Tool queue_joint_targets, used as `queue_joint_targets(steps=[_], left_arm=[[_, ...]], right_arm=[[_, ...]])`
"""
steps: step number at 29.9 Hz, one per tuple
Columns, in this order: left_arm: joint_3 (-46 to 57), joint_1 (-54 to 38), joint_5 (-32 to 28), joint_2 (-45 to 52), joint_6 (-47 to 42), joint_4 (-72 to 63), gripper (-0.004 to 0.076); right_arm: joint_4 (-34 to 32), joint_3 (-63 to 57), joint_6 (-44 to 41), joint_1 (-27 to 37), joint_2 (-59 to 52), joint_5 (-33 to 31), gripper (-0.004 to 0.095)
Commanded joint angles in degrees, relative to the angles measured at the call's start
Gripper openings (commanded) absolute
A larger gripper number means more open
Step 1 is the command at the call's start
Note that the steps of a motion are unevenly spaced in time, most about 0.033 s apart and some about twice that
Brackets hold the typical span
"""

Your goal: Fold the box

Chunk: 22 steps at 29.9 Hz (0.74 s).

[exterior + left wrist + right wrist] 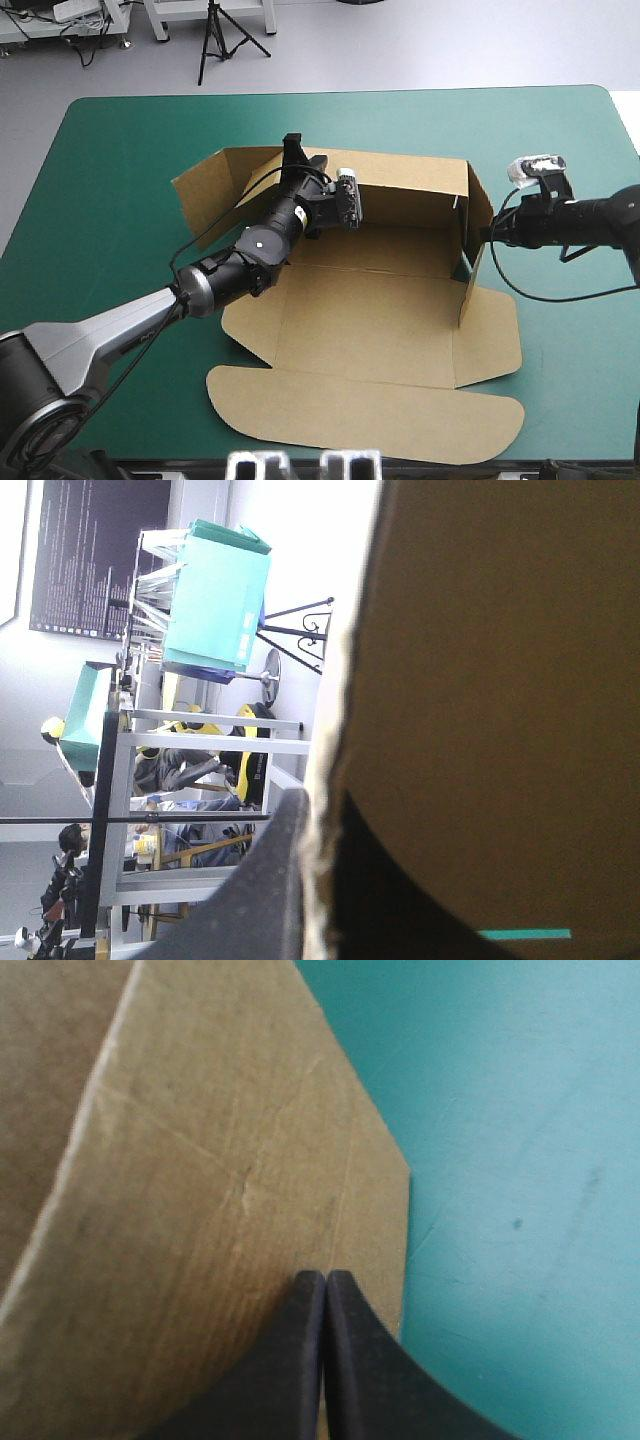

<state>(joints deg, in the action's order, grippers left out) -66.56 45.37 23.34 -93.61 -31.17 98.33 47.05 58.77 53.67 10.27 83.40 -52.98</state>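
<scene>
On the teal-green table cover [110, 180], the left gripper [294, 152] clamps the raised back wall of the brown cut-board box [370, 320] (sheet between its black fingers); the right gripper [487, 236], fingers pressed together, touches its raised right wall.

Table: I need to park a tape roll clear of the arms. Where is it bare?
Bare: the teal-green cover beyond the box, and between its left flap and the table's left edge. Crowded: the left gripper at the back wall, the right gripper at the right wall.
</scene>
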Motion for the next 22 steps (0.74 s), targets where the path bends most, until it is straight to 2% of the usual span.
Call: queue_joint_targets(steps=[1, 4, 8, 10, 14, 16, 19, 22], left_arm=[[-1.7, 0.3, 0.9, 2.0, -1.3, -0.1, -0.0009], [-1.7, 0.3, 0.9, 2.0, -1.3, -0.3, -0.0009], [-1.7, 0.3, 0.3, 1.8, -1.3, -0.3, -0.0009], [-1.7, 0.3, 0.3, 1.5, -1.2, -0.3, -0.0009], [-1.7, 0.3, 0.3, 0.4, -1.1, -0.4, -0.0009], [-1.7, 0.3, 0.3, 0.1, -1.1, -0.4, -0.0009], [-1.7, 0.3, 0.4, 0.1, -1.1, -0.3, -0.0009], [-1.7, 0.3, 0.5, 0.1, -1.1, -0.3, -0.0009]], right_arm=[[10.8, -3.3, 10.0, 0.5, -3.0, 1.1, -0.0017], [12.3, -4.5, 12.4, 0.5, -3.6, 0.5, -0.0017], [9.5, -4.4, 11.9, 0.5, -5.0, 0.3, -0.0002], [7.6, -4.4, 10.2, 0.3, -6.0, 0.5, 0.0049], [5.6, -4.4, 7.7, 0.3, -8.2, 0.1, 0.0269], [4.4, -4.4, 7.8, 0.3, -9.2, -1.1, 0.0344], [0.8, -4.4, 7.9, 0.3, -10.5, -3.7, 0.038], [0.3, -4.4, 9.7, 0.3, -11.0, -5.2, 0.038]])
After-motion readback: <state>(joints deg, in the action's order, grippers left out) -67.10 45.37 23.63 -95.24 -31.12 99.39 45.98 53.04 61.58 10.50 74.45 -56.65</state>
